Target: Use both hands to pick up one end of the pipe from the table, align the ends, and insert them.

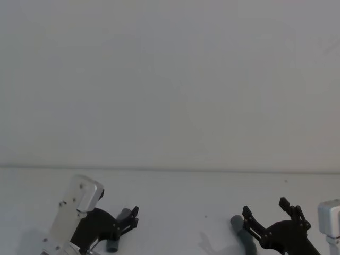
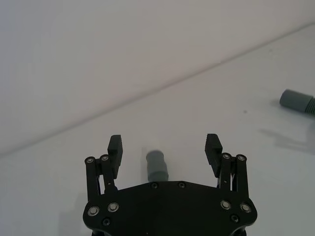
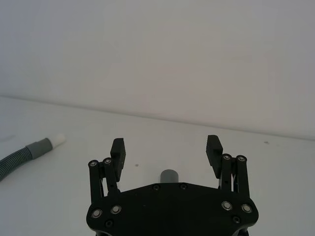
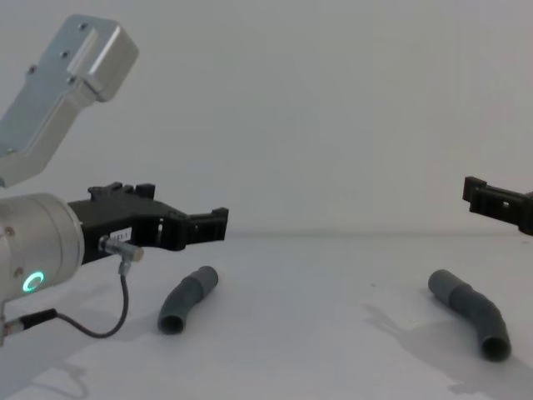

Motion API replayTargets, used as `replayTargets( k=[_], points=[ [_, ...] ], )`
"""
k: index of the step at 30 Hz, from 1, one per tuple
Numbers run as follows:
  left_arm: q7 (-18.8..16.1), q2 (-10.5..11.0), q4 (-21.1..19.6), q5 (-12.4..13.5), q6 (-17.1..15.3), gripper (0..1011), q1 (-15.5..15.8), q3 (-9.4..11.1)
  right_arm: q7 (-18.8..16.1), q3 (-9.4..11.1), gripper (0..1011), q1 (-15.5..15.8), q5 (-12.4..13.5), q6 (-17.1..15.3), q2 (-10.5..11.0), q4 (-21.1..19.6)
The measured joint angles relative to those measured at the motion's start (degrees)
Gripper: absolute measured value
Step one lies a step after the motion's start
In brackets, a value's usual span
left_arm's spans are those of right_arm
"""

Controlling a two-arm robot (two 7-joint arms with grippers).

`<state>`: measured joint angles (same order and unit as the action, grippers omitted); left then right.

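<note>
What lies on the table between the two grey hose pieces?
Nothing: in the chest view the white table is bare between the left hose piece and the right hose piece. The left gripper and right gripper, both open, hover above them.

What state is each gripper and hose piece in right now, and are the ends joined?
Left hose piece: lying on the table, ungripped.
Right hose piece: lying on the table, ungripped.
Left gripper: open, empty, above the left hose piece.
Right gripper: open, empty, above the right hose piece.
White tip: bare, not inserted.
Green light ring: lit.
</note>
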<state>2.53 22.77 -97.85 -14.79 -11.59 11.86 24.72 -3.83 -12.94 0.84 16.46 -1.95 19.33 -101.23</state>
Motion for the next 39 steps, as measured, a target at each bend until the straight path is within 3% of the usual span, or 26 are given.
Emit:
replayTargets(
  k=[14, 25, 39],
  points=[
    [-0.8, 1.2, -4.1, -0.8, -13.4, 1001, 0.3, -0.8, 0.0, 0.0, 1000, 0.0, 0.0, 0.0, 0.0, 0.0],
    [1.4, 1.2, -2.7, -1.6, -17.3, 1001, 2.5, -1.1, 0.0, 0.0, 1000, 0.0, 0.0, 0.0, 0.0, 0.0],
    [3.4, -0.4, 0.7, -3.0, -19.5, 1001, 4.6, -1.8, 0.0, 0.0, 1000, 0.0, 0.0, 0.0, 0.0, 0.0]
  ],
)
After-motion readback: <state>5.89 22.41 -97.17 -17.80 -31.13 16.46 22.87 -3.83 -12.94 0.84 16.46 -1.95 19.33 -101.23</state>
